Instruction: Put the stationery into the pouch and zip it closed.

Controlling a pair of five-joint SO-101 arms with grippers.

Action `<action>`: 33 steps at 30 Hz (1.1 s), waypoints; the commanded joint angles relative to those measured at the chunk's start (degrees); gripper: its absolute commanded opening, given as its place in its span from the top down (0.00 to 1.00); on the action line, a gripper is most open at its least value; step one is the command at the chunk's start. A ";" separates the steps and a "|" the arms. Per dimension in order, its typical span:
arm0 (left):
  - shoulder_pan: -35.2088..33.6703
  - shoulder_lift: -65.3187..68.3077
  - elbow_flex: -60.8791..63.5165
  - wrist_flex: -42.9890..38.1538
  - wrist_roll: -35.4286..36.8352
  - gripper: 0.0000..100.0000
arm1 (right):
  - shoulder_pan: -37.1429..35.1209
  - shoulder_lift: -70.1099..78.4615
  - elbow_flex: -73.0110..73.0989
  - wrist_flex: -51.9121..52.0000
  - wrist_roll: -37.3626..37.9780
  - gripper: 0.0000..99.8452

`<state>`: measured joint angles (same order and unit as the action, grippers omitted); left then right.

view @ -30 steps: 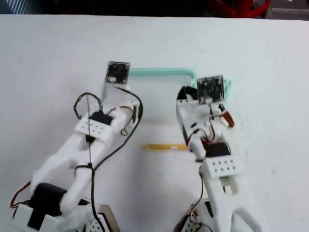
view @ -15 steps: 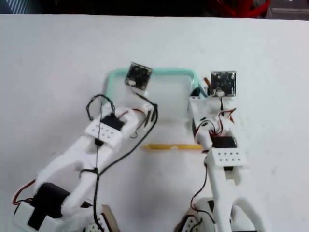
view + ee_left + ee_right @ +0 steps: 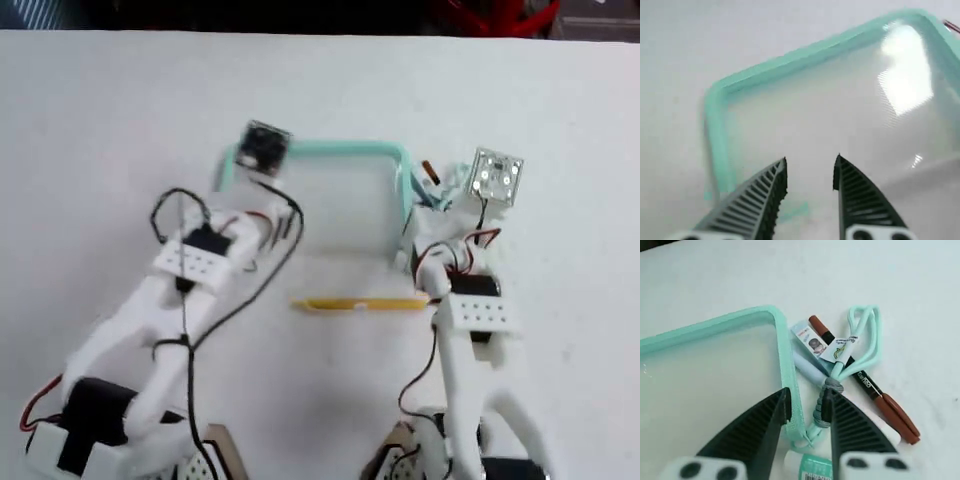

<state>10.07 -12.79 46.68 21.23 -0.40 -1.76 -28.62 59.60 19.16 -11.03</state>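
My left gripper [image 3: 810, 172] hangs with its fingers parted a little and nothing between them. The clear pouch [image 3: 815, 110] lies just ahead of and under its tips, with a corner of the mint rim off to one side. My right gripper [image 3: 806, 407] is open by a narrow gap and grips nothing that I can make out. The pouch's mint edge runs just beside one fingertip, and the zip cord [image 3: 830, 390] lies at the mouth of the gap. Beyond the tips, just outside the pouch, a brown pen [image 3: 865, 382] and a pale blue stick [image 3: 807, 365] lie against the cord. In the high view a yellow pencil [image 3: 355, 304] lies on the table [image 3: 100, 100] between the two arms, behind both grippers and outside the pouch.
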 commanded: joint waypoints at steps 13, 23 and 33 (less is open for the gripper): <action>-9.01 -0.31 -4.48 -1.49 7.21 0.83 | 0.48 25.98 -28.22 20.35 -0.53 0.89; -8.40 -0.22 -4.40 -1.05 7.65 0.80 | 1.89 26.15 -28.31 20.79 -0.53 0.83; -4.70 -0.22 -3.96 -1.05 3.25 0.77 | 1.63 26.77 -28.13 20.00 -0.53 0.79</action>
<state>4.62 -12.79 45.10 21.23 3.65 -0.35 -1.71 33.93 39.56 -11.21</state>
